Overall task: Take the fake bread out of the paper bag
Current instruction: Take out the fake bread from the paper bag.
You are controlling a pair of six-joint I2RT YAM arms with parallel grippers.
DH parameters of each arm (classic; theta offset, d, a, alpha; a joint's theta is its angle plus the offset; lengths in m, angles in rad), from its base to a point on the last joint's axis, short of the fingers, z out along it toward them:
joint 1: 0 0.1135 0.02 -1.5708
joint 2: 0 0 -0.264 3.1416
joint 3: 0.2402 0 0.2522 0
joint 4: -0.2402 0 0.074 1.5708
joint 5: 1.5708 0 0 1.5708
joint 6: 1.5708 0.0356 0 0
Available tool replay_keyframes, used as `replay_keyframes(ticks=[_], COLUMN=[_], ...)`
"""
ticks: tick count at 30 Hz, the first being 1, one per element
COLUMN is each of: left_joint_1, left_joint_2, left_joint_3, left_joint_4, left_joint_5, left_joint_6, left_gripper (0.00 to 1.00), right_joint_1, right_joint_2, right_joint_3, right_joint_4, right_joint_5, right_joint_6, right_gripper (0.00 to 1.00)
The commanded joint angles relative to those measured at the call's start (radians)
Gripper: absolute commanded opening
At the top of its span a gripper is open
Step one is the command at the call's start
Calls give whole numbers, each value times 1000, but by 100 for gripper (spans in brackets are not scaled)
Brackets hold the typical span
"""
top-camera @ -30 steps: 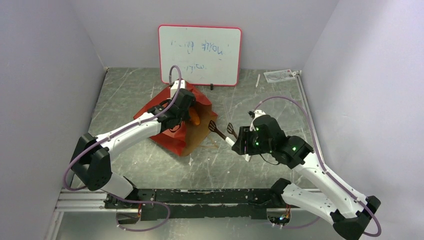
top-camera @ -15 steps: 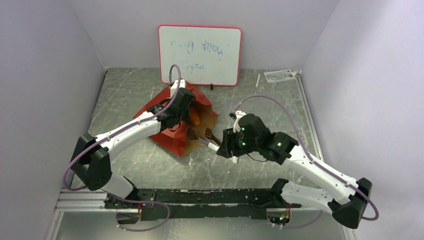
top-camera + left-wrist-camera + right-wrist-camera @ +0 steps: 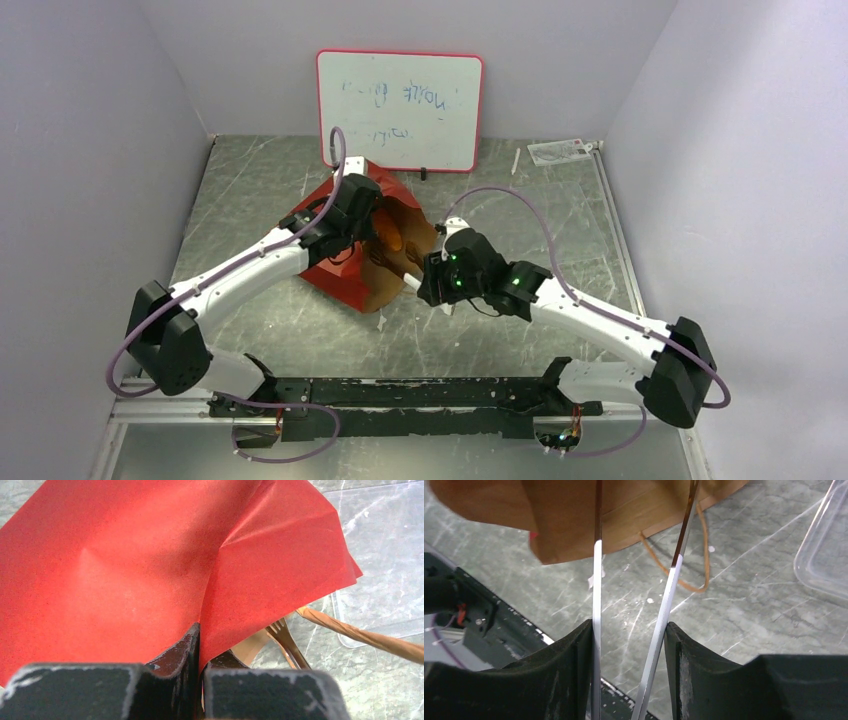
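Observation:
The paper bag lies on its side, its red part to the left and its brown mouth facing right. An orange piece of fake bread shows inside the mouth. My left gripper is shut on the bag's red paper, pinched between the fingers. My right gripper is shut on metal tongs. Their brown tips reach into the brown bag mouth, where they are visible. One forked tong tip shows under the red paper.
A tan cord handle lies on the grey table below the bag mouth, and also shows in the left wrist view. A clear plastic tray sits right of the bag. A whiteboard stands at the back, with a small packet at back right.
My right arm has swung left, carrying the tongs from outside the bag into its mouth. My left gripper kept hold of the bag and shifted slightly up and left.

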Motion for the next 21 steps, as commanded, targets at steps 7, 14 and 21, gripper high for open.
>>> replay_keyframes(ticks=[7,14,21], left_joint_1=[0,0,0], left_joint_2=[-94,-140,-152], left_joint_3=[-2,-8,5], left_joint_4=[-38,-53,-99], left_joint_5=[65,78,57], left_joint_6=[-11,-33,-17], left_gripper=[9,9,9], right_joint_1=[7,32,101], right_joint_2=[69,168,304], right_joint_3=[-116,-127,-121], right_joint_4=[276,301,334], right_joint_5=[78,152,281], right_joint_6=[-78,-75,-58], right_gripper=[49,55,57])
